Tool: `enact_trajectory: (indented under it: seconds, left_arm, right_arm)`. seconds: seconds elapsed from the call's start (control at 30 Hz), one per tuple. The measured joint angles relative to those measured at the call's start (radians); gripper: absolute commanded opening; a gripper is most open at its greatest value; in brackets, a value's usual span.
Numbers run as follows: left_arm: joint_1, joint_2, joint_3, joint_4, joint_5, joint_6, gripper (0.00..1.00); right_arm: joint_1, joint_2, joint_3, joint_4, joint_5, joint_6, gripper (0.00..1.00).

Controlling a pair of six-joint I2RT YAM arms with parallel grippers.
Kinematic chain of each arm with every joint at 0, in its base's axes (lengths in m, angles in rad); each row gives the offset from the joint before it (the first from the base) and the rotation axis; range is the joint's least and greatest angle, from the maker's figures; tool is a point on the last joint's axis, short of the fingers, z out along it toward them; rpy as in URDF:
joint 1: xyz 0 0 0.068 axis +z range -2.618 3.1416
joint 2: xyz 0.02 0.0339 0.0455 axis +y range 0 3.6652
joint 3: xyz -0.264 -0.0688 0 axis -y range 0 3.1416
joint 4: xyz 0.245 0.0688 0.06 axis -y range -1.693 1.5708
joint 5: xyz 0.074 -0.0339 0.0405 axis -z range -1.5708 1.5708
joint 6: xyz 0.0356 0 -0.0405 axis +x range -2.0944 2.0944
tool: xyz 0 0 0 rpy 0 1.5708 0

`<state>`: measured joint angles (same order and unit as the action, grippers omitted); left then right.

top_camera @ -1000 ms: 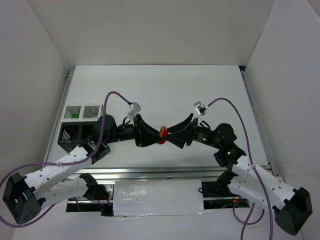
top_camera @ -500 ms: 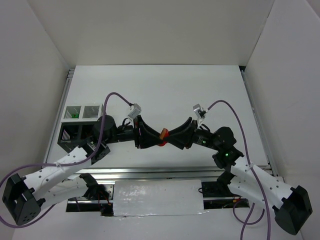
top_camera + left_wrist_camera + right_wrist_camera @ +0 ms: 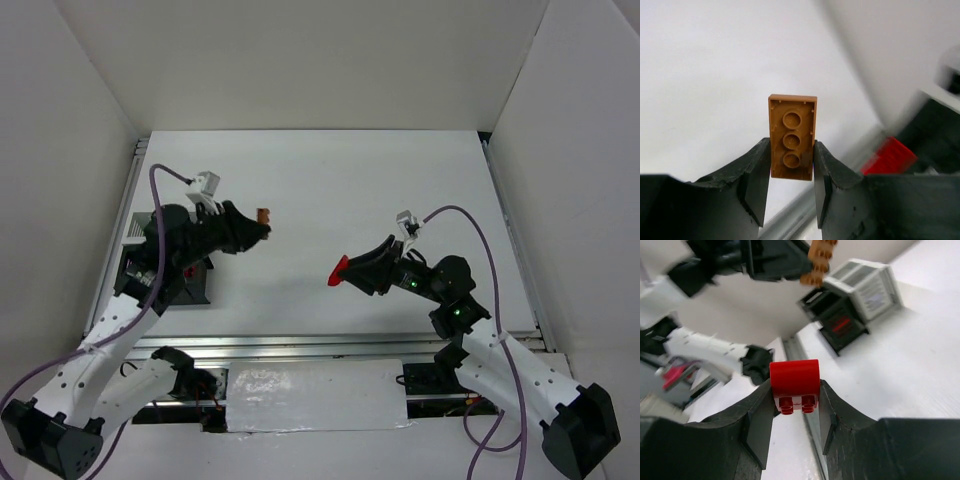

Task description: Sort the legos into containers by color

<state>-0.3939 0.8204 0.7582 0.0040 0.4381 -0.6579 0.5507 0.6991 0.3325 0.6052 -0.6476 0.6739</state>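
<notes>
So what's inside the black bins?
Something red shows in one black bin, too blurred to name. The other just looks dark. From above, the left arm covers most of the bins.

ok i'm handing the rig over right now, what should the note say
Left gripper: fingers shut on the orange-brown lego, off the table, near the containers.
Right gripper: fingers shut on the red lego, over mid-table.
Done: both bricks picked up.
Left to do: drop each into its colour's container. Container contents are mostly hidden in the top view.
</notes>
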Motion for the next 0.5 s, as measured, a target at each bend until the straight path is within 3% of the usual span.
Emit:
enact_trajectory:
  seconds: [0.1,0.2,0.33,0.5]
  left_arm:
    - [0.085,0.073,0.172,-0.304,-0.351,-0.015,0.0]
    - [0.293,0.078,0.205,-0.481,-0.596,-0.027,0.0]
    - [0.584,0.066,0.166,-0.621,-0.746,-0.026,0.0]
    - [0.692,0.142,0.158,-0.686,-0.806,-0.023,0.0]
  right_arm:
    - [0.0,-0.001,0.044,-0.133,0.102,-0.018,0.0]
    - [0.0,-0.015,0.088,-0.243,0.197,-0.029,0.0]
    - [0.0,-0.038,0.119,-0.334,0.264,-0.04,0.0]
    - [0.0,-0.041,0.134,-0.401,0.286,-0.048,0.0]
